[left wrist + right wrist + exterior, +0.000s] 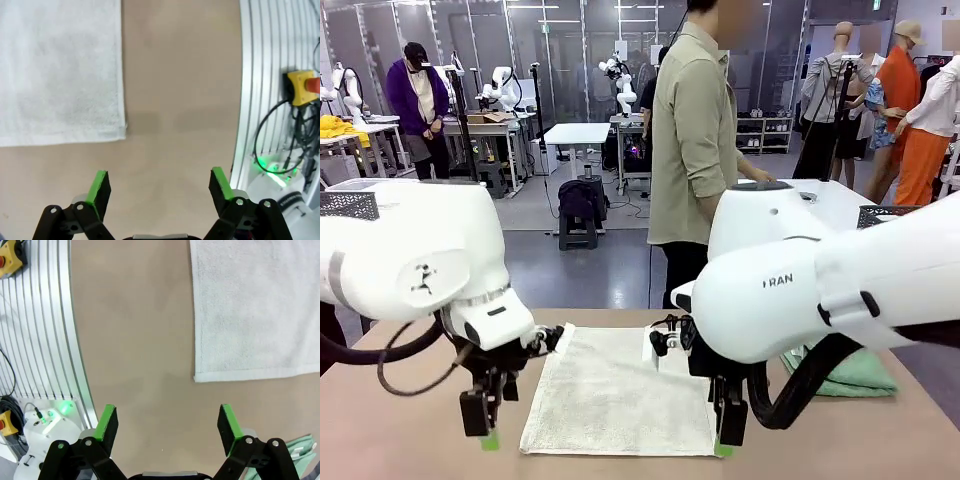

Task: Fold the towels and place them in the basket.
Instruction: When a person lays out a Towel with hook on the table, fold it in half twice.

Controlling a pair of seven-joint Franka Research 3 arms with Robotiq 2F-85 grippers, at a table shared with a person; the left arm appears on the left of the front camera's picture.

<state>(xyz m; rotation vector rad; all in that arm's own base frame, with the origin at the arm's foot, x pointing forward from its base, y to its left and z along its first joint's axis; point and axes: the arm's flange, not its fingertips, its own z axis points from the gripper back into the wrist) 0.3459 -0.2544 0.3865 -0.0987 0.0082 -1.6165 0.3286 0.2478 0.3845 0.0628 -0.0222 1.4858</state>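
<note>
My left pincer [162, 187] and right pincer [167, 422] hang spread wide and empty above the bare counter [410, 430], each just outside a near corner of the white towel [620, 395], which lies flat between my two arms. The green towel [845, 375] sits bunched on the counter to my right, partly behind that arm. A dark mesh rim [880, 213] behind my right arm may be the basket, though too little shows to be sure.

The risk, as I judge it, lies in the aim. Both sets of jaws stand off the cloth, so a straight drop would have them closing on the counter. A shallow bite could catch only a few terry loops and let a corner slip mid-lift. If one side grips and the other misses, the fold will go skewed. My right arm's cable hangs near the green towel and could drag it.

As for writing, the letters "FRAN" show on my right arm's casing [777, 281], the rest hidden. A yellow stop button [302, 87] carries nothing I can read.
</note>
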